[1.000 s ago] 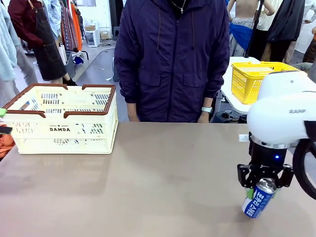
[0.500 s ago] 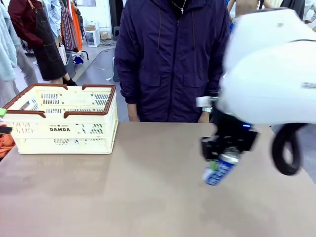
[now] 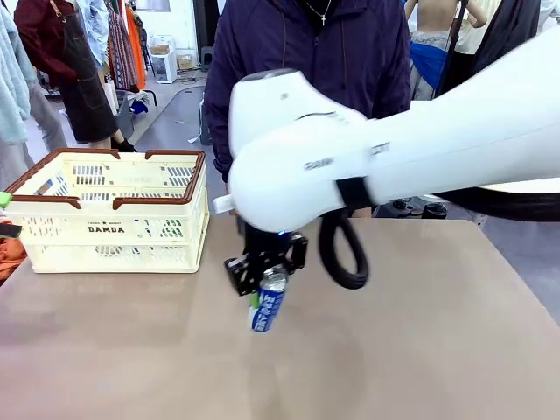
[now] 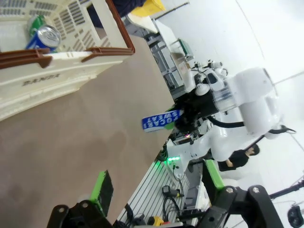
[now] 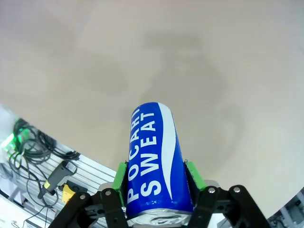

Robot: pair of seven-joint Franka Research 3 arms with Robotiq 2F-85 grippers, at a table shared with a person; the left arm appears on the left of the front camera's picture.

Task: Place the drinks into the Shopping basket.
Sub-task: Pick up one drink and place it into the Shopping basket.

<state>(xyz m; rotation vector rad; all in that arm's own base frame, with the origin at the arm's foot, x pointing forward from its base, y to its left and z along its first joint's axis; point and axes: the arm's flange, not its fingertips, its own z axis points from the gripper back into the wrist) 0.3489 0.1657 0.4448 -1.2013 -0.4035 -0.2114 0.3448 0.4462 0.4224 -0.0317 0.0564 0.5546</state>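
Right end effector clamped on blue can above the worktop, near the Shopping basket; left end effector spread apart.

Right arm: glossy white rounded shell, faint grey lettering, black cable looped beneath; black right gripper with green pads, blue light at wrist; person wears dark navy zip jacket, neck cord, light wristband
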